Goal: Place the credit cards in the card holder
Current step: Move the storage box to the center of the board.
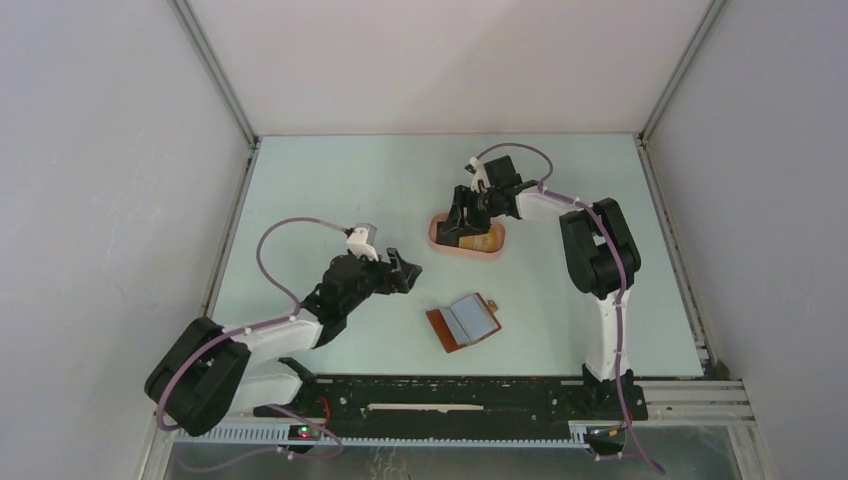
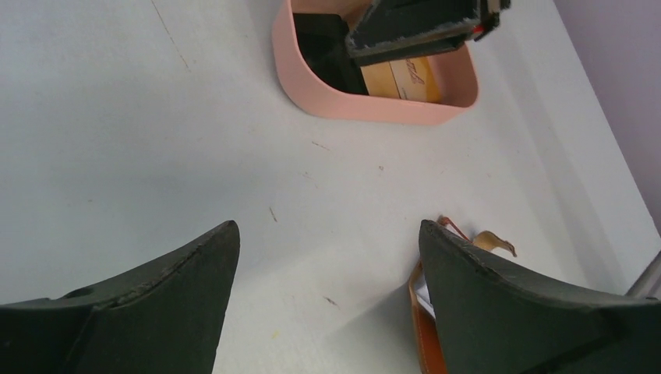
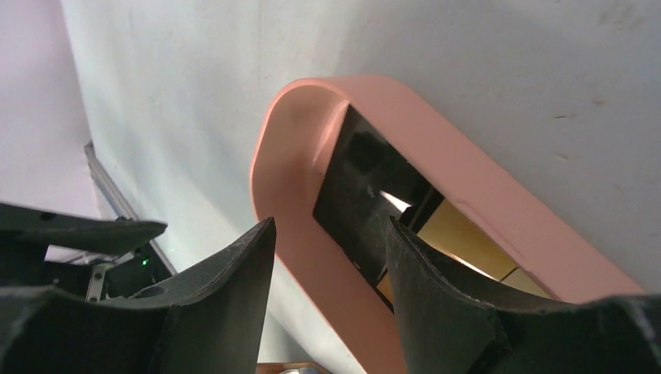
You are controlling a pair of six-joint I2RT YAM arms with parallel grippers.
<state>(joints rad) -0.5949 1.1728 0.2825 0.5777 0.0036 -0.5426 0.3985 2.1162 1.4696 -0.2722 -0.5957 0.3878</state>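
Note:
The card holder [image 1: 464,322] lies open on the table, brown outside with grey pockets up; its orange-brown edge [image 2: 425,331] shows beside my left gripper's right finger. The credit cards lie in a pink tray [image 1: 497,247]: a black card [image 3: 362,183] and a tan card [image 3: 460,234], also the black card [image 2: 327,51] and the tan card [image 2: 405,78]. My right gripper [image 3: 331,226] is open and straddles the tray's near wall [image 3: 312,257], one finger over the black card. My left gripper [image 2: 327,234] hangs open over bare table, left of the holder.
The pink tray [image 2: 374,109] stands behind the holder, toward the table's middle. My right gripper [image 1: 462,222] reaches it from the right; my left gripper [image 1: 404,270] is to the tray's front left. Grey walls close in the table on three sides.

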